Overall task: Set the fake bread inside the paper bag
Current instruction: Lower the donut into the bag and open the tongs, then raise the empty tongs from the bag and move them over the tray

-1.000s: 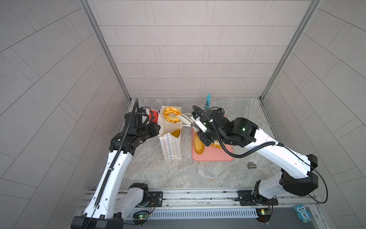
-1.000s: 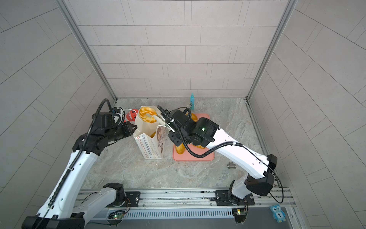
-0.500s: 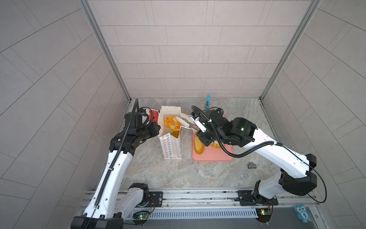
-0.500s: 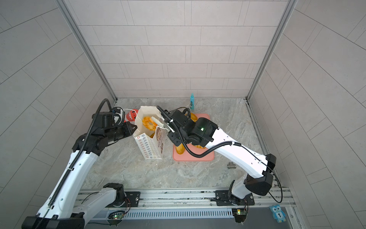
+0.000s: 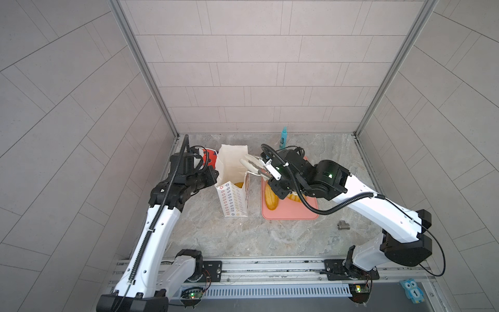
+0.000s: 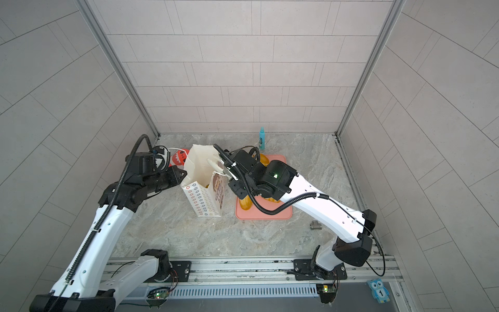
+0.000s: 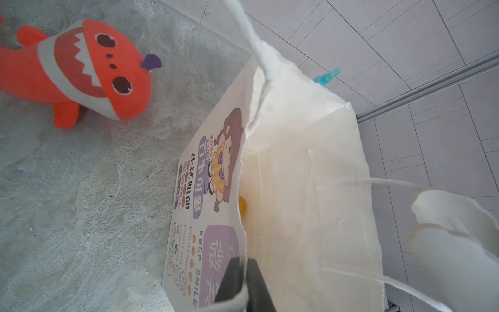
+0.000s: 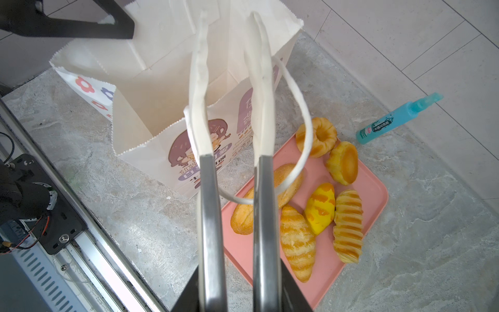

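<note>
Above the open mouth of the paper bag, the right end effector hangs with its long white-tipped fingers a narrow gap apart and nothing between them, while the left end effector is closed on the bag's rim at the opposite side, holding the mouth wide. The bag stands upright on the marble tabletop, its long axis vertical and its opening facing up towards the right fingertips. Deep inside it, below those fingertips, a patch of golden bread shows, so at least one piece appears to be in. Most of the job looks undone: six pieces lie on the pink tray beneath and behind the right end effector. The long loaf lies flat, its long axis slanting under the two fingers, one end towards the bag's foot. Beyond it sit the fluted ring and a round bun, hollow sides up, with a yellow oval bun and two striped rolls lying roughly side by side, their long axes close to the line of the fingers.
</note>
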Robot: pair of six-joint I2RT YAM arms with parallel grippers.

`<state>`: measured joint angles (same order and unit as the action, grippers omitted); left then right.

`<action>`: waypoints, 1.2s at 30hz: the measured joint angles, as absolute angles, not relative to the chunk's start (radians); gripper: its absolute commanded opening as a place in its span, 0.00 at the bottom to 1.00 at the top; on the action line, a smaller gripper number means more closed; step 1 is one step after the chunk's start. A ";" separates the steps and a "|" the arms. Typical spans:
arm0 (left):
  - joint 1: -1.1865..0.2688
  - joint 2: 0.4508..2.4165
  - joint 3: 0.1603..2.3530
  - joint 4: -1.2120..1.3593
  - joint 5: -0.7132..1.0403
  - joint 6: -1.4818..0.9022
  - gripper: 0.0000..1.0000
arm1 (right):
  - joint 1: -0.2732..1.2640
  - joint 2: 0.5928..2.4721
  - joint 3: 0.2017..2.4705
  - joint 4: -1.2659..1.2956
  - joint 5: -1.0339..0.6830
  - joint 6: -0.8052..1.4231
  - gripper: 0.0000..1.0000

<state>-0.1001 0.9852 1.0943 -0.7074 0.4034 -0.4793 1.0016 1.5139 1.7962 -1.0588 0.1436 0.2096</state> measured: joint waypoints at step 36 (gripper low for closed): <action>-0.100 0.985 1.092 -0.707 0.404 -0.479 0.12 | 0.953 1.233 1.646 -0.910 0.357 0.244 0.34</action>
